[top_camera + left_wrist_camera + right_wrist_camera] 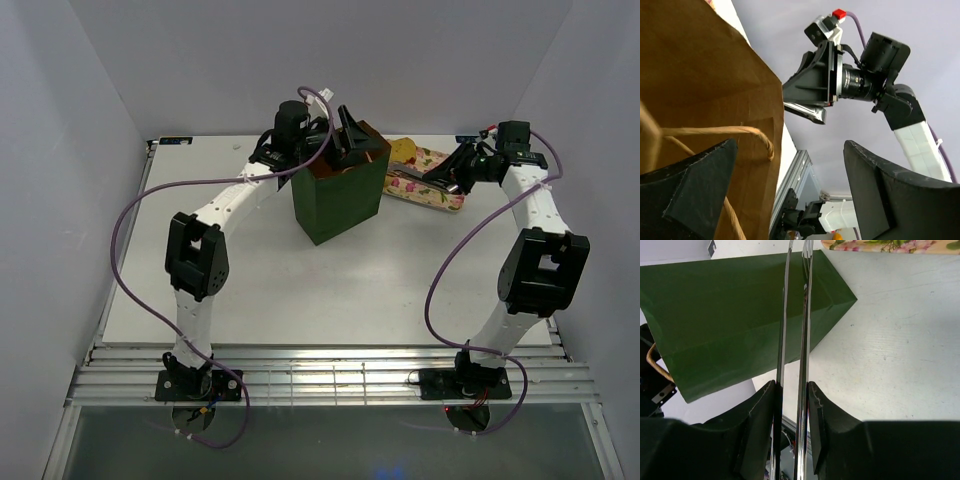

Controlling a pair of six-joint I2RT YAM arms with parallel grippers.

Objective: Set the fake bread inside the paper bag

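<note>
The dark green paper bag [338,195] stands at the back centre, its brown inside [705,75] and a tan handle [720,131] filling the left part of the left wrist view. My left gripper [345,140] is open at the bag's top rim, its jaws [790,145] wide apart, one finger against the brown inside and the other outside. My right gripper [450,172] is shut on metal tongs [804,315] over the floral tray [432,188]. One golden bread piece [402,150] shows on the tray behind the bag. Other bread pieces are hidden.
The tray lies right of the bag, its edge at the top of the right wrist view [890,245]. The green bag side [740,305] is close in front of the tongs. White walls enclose the table on the left, back and right.
</note>
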